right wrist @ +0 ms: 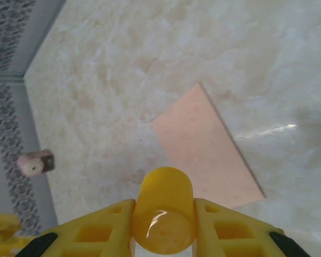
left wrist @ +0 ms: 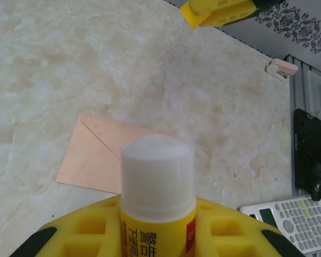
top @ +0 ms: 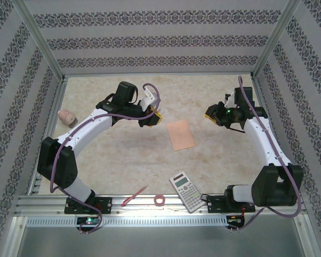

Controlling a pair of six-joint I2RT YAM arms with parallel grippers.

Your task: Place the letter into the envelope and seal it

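The peach envelope (top: 181, 135) lies flat on the marble table between my two arms, and its flap seam shows in the left wrist view (left wrist: 96, 160). The letter is hidden from view. My left gripper (top: 151, 119) hovers just left of the envelope, shut on a yellow glue stick (left wrist: 158, 182) whose white glue tip is bare and points toward the envelope. To the envelope's right, my right gripper (top: 213, 115) is shut on the yellow glue stick cap (right wrist: 165, 214), with the envelope (right wrist: 203, 144) below and ahead of it.
A calculator (top: 186, 191) lies at the near edge, with a red pen (top: 134, 196) and a small pink tape roll (top: 160, 200) to its left. A pink block (top: 67, 116) sits by the left wall. Patterned walls and aluminium rails enclose the table.
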